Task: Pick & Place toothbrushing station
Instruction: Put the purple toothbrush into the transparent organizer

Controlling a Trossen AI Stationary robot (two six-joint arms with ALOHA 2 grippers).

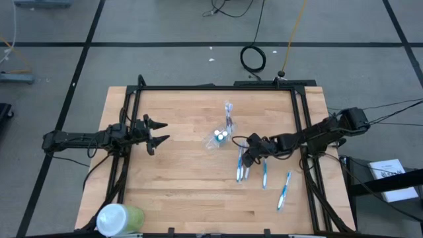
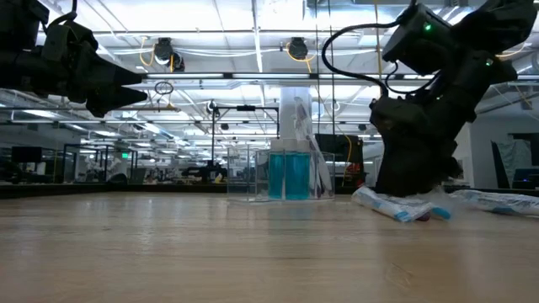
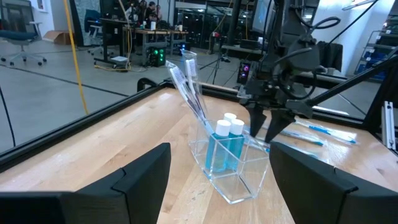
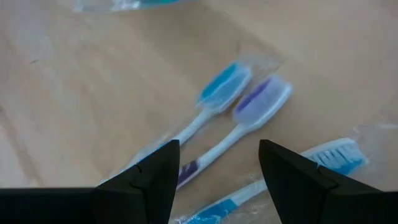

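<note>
Right gripper [image 1: 247, 157], released, hovers directly above two wrapped toothbrushes [image 4: 239, 102], placed to grab one for the clear cup [image 1: 219, 139]; left gripper [image 1: 158, 131] waits released

Large green cup with white lid [image 1: 119, 219]: cut off by high view's bottom edge. Two slim toothbrushes, one blue-and-white, one purple-and-white, in clear wrap: handles hidden behind right pincer [image 4: 214, 174] fingers. Third wrapped brush [image 4: 323, 157]: cut by frame edge. Tiny white-capped teal tubes [image 1: 220, 136]: too small overhead to count.
</note>
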